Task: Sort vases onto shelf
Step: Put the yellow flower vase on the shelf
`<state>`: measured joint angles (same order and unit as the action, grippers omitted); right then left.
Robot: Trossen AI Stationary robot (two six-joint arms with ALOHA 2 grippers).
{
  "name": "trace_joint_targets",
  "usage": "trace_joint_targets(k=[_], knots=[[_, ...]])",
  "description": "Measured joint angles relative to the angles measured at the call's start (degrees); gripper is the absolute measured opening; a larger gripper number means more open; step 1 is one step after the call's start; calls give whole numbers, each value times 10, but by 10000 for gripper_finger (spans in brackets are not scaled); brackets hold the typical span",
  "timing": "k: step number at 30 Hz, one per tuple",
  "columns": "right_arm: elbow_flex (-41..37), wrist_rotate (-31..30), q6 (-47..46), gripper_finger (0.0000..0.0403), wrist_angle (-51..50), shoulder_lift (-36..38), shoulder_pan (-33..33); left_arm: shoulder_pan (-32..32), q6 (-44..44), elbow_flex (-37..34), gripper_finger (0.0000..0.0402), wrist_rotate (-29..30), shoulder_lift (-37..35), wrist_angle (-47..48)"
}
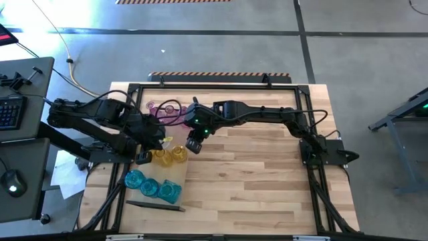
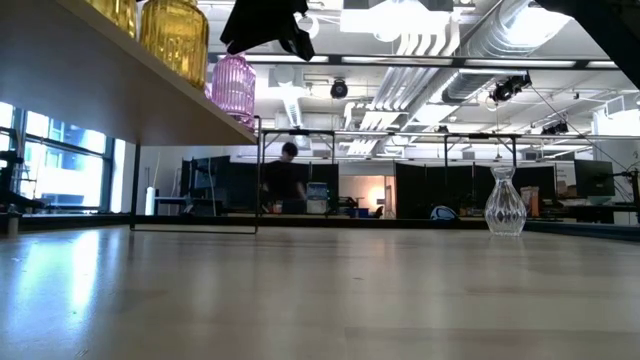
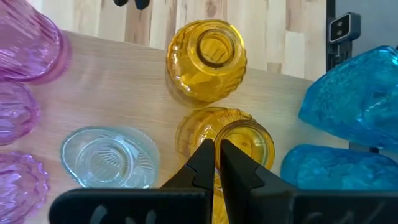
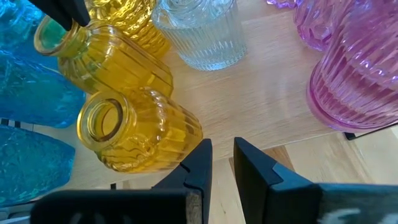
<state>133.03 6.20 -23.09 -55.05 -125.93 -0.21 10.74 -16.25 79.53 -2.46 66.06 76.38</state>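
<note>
Two grippers work over the coloured vases on the light-wood shelf (image 1: 175, 175).

From above, the left gripper (image 1: 144, 158) sits at the yellow vases (image 1: 170, 155), with teal vases (image 1: 152, 187) just beside them toward the table's front and pink vases (image 1: 165, 111) toward the back. Its wrist view shows its fingers (image 3: 205, 163) pressed together on the rim of an amber-yellow vase (image 3: 225, 142), pinching the glass wall; a second amber-yellow vase (image 3: 207, 59) stands upright just beyond, and a clear ribbed vase (image 3: 109, 157) sits beside it. The right gripper (image 4: 222, 163) hovers near the shelf edge with its fingers only slightly parted, holding nothing. In the low view, a clear glass vase (image 2: 504, 203) stands alone on the table, well apart from the shelf.
</note>
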Motion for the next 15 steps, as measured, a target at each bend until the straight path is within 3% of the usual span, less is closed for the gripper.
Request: trace_joint_targets(k=[15], knots=[[0, 0, -4, 48, 0, 0, 0, 0, 3, 1, 3, 18, 0, 5]])
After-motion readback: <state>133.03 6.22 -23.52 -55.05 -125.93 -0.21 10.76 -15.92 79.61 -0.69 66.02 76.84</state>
